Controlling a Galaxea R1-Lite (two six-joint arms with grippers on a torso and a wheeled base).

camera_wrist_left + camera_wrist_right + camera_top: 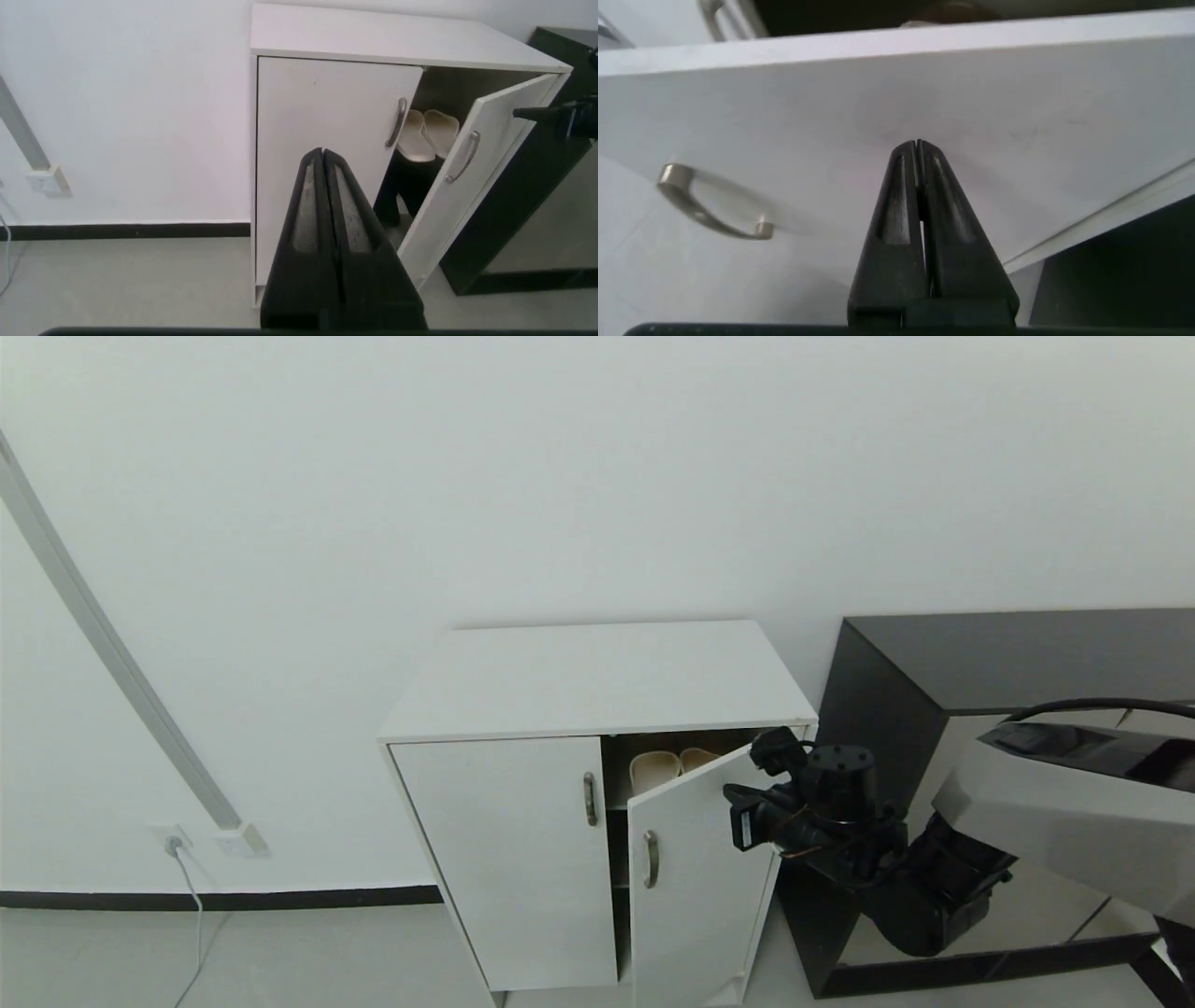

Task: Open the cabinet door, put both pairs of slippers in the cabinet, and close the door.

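One pair of beige foam slippers (667, 767) lies side by side on the upper shelf of the white two-door wooden cabinet (597, 681), long axes running front to back. The left wrist view adds a dark shape (404, 187) beneath them (too dim to name). The cabinet's left door (504, 859) is closed and its right door (695, 877) is ajar. The right gripper (918, 147) is pinched closed and empty, its tip at that door's outer face. The left gripper (323, 154) is likewise closed and empty, well apart from the cabinet.

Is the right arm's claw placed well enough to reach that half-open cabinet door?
Probably yes: the shut right claw looks right up against the outer face of the open door, with nothing between them.
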